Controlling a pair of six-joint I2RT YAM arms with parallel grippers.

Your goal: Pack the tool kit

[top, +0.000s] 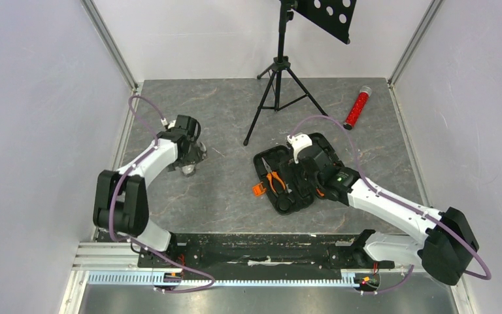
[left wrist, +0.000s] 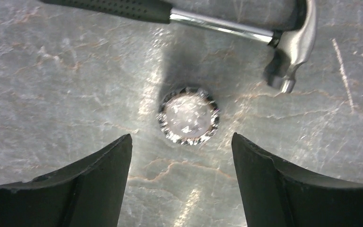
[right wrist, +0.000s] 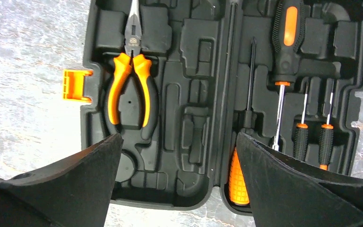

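Tool case [top: 293,175] is lying wide open on the desk [top: 222,203], a bit right of the middle. Right gripper [right wrist: 179,137] hangs just over it, spread wide, holding nothing. Pliers [right wrist: 130,90] sit in the half with the orange latch [right wrist: 75,85], screwdrivers [right wrist: 283,56] in the other. Left gripper [left wrist: 180,136] is spread too, well off to the left, with the hammer [left wrist: 217,24] and a small shiny round thing [left wrist: 188,116] just ahead of it.

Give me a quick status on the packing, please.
Left gripper, right gripper open. Black plastic clamshell case open, orange-handled pliers seated. Steel claw hammer out on table.
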